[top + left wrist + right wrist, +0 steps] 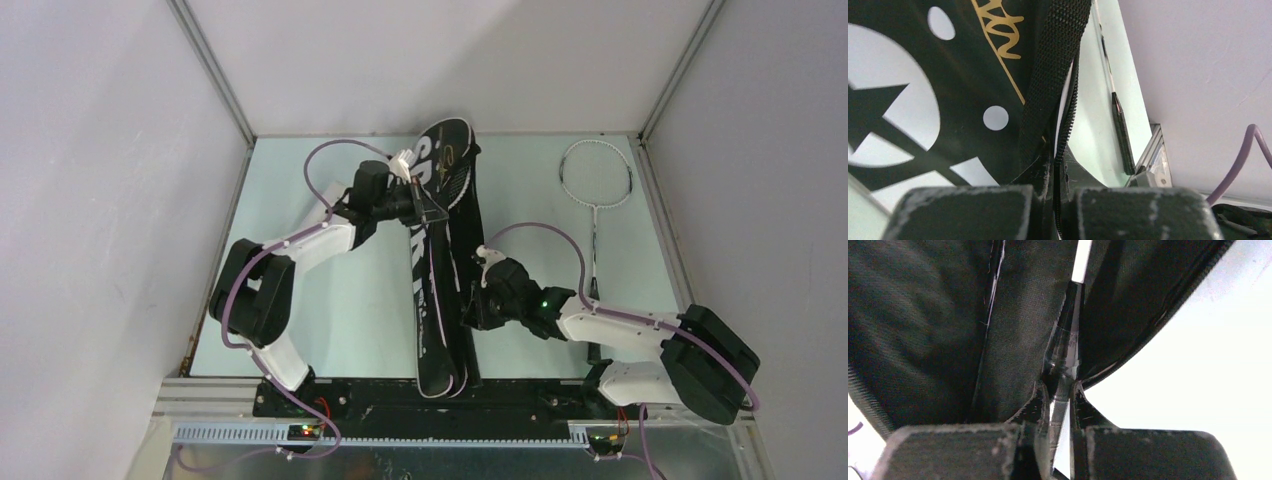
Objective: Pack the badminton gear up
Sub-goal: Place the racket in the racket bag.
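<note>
Bag (440,340): lies long down the middle of the worktop (340,310), white letters up.
Left tool (1054,196): squeezed shut on the bag's zip edge, near its wide far end.
Right tool (1060,400): pinched tight on the tucked racket (1064,347), a thin shiny stick between the bag's flaps.
Loose racket (596,225): flat on the worktop, right of the bag, not touching it.

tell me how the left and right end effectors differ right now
The left end effector pinches the zippered edge of the bag; the right end effector pinches a racket's wrapped handle running into the bag. The left sits near the bag's wide head end, the right by its narrower middle. Both are shut, one on each side of the bag.
</note>
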You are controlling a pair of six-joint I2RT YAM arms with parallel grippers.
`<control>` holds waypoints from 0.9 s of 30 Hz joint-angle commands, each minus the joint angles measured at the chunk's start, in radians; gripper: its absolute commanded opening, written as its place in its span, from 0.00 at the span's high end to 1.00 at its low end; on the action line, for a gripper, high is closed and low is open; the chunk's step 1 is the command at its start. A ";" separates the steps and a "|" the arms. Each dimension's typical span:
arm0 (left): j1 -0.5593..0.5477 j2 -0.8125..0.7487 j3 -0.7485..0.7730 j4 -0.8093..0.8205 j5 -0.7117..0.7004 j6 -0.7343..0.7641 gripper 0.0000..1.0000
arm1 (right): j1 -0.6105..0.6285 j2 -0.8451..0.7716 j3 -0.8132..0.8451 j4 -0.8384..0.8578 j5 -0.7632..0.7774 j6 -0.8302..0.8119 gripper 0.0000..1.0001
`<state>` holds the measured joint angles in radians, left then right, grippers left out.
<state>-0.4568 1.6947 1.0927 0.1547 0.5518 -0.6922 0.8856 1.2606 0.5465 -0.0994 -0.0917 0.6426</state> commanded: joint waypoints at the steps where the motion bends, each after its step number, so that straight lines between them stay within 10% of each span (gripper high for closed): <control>1: 0.003 -0.047 -0.016 0.076 0.021 -0.018 1.00 | 0.002 -0.037 0.007 0.167 -0.099 -0.013 1.00; 10: -0.018 -0.079 -0.068 0.073 0.028 -0.013 1.00 | -0.050 -0.109 0.119 0.134 -0.281 -0.067 1.00; 27: -0.041 -0.134 -0.207 0.459 0.209 -0.295 1.00 | -0.033 0.093 0.139 0.313 -0.074 -0.062 1.00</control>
<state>-0.4618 1.6314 0.9043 0.4942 0.6167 -0.8951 0.8524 1.3426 0.6128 -0.0105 -0.2543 0.6281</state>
